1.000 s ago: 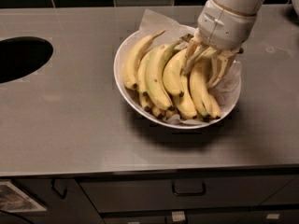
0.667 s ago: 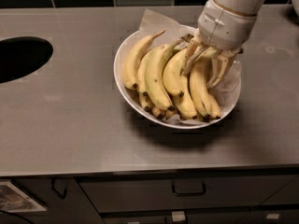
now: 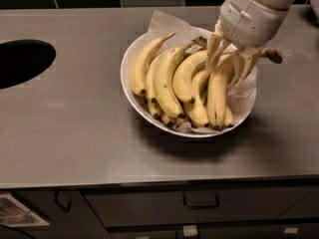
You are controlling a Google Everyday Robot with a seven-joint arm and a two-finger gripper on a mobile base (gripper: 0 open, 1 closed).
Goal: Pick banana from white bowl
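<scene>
Although more than half a dozen bananas crowd it, the white bowl (image 3: 124,81) leaves its thin rim visible all round. It stands on the grey tabletop (image 3: 75,128) in the right half, about midway between the back and front edges. Crumpled white paper (image 3: 162,21) lines it and pokes up over the rim on the back side. The other bananas (image 3: 164,78) lie side by side in the bowl's left and middle parts, their tips toward the front edge.

The end effector (image 3: 223,76) reaches down from the white arm (image 3: 251,14) into the bowl's back-right part and touches the fruit there. It has closed on a banana.

The banana (image 3: 218,101) lies along the right side of the bowl, held by the end effector. Its body runs toward the front rim, and its dark-brown stem end (image 3: 273,55) juts out past the end effector toward the right edge.

A dark round opening (image 3: 20,63) sits at the tabletop's left edge, well apart from the bowl.
</scene>
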